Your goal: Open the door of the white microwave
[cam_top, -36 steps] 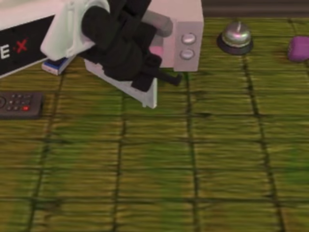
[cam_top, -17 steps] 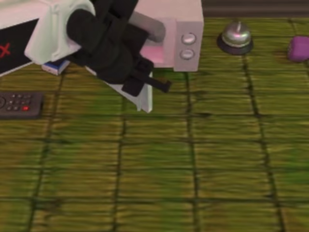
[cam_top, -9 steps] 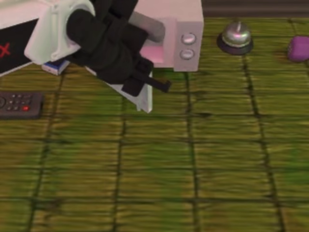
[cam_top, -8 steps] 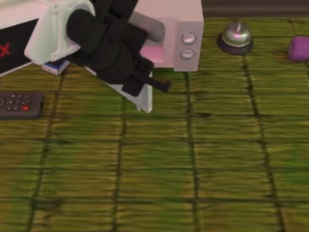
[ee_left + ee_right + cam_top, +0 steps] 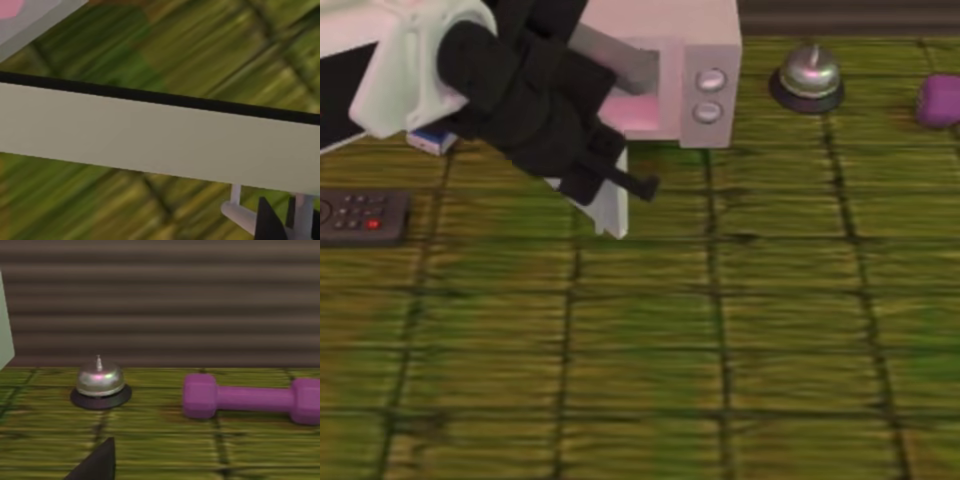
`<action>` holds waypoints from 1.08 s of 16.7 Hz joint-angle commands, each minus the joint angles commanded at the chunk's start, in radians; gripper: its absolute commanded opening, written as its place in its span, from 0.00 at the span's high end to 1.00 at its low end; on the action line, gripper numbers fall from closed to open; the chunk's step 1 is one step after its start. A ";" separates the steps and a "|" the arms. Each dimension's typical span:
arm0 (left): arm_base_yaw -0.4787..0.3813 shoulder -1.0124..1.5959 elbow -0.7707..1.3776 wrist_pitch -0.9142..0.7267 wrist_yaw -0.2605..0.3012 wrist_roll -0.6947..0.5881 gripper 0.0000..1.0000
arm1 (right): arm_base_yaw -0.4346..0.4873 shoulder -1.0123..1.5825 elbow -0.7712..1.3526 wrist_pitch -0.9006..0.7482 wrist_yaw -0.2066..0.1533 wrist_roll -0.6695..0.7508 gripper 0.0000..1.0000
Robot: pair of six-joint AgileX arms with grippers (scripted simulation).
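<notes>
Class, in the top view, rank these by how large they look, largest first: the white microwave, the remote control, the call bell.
1. white microwave, partly hidden by the left arm
2. remote control, cut off at the picture's edge
3. call bell, close to the remote's visible part, so unsure

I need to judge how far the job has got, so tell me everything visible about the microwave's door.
The door is a flat white panel with a dark edge strip, swung well out from the white microwave so the pinkish cavity shows. In the top view it stands edge-on, reaching toward the table's front. The left gripper sits at its free end, by the slim white handle. Its window is hidden.
</notes>
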 joint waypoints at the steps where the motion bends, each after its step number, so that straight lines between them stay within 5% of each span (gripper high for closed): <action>1: 0.009 -0.009 -0.011 0.000 0.011 0.022 1.00 | 0.000 0.000 0.000 0.000 0.000 0.000 0.00; 18: 0.024 -0.023 -0.029 -0.001 0.030 0.058 1.00 | 0.000 0.000 0.000 0.000 0.000 0.000 0.00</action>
